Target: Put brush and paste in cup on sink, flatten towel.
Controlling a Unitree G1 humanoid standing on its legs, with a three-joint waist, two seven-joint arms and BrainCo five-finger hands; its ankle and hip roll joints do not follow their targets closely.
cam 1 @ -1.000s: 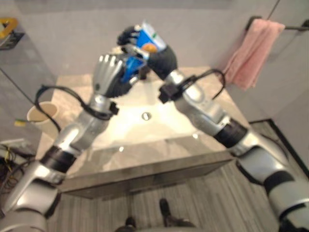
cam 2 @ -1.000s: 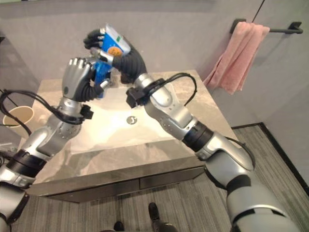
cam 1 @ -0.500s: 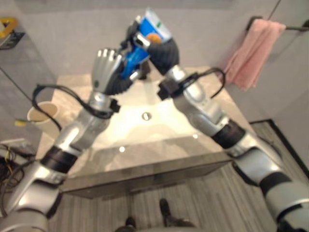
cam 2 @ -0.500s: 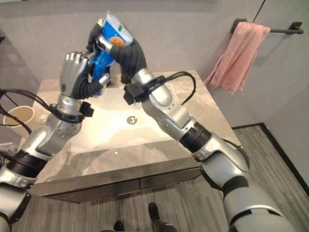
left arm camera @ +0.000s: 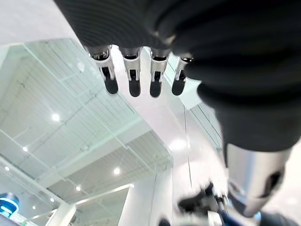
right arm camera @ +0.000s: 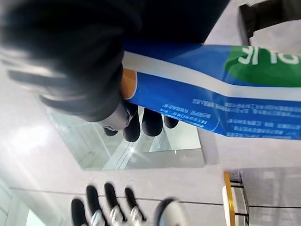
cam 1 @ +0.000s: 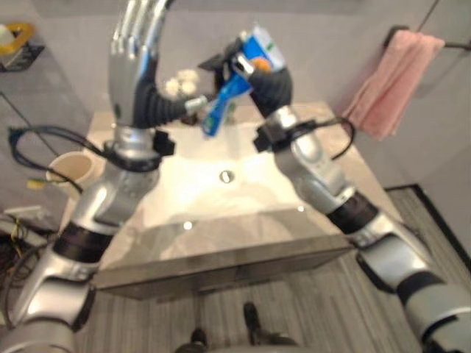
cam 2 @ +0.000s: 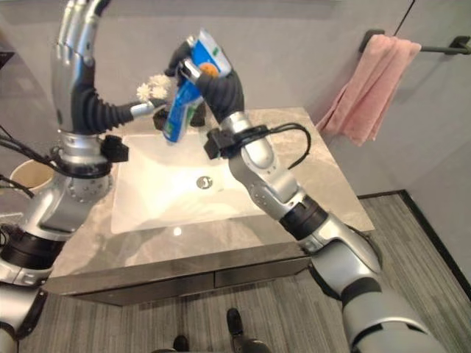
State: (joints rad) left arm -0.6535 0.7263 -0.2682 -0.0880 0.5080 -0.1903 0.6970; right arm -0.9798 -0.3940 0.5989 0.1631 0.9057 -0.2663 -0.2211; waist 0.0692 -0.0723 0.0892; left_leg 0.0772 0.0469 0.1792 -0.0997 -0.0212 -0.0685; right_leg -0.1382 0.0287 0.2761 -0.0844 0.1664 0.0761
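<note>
Toothpaste tube (cam 2: 190, 84) pinched in right hand (cam 2: 213, 82), high above sink (cam 2: 140, 209). Left hand (cam 2: 73, 44) raised beside it, fingers straight, empty. Best carried leftward and lowered cap-first into cup (cam 1: 72, 168), kept steady. Towel (cam 2: 368, 88) hanging, untouched.

left hand (cam 2: 77, 44) raised, fingers straight; right hand (cam 2: 213, 81) clenched

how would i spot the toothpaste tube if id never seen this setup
Start at the white sink set in the grey stone counter. Above its back edge the right hand is raised, fingers curled round the toothpaste tube, which slants down toward the basin. It is the one bright blue thing here, unlike the pink towel on the wall rail.
</note>
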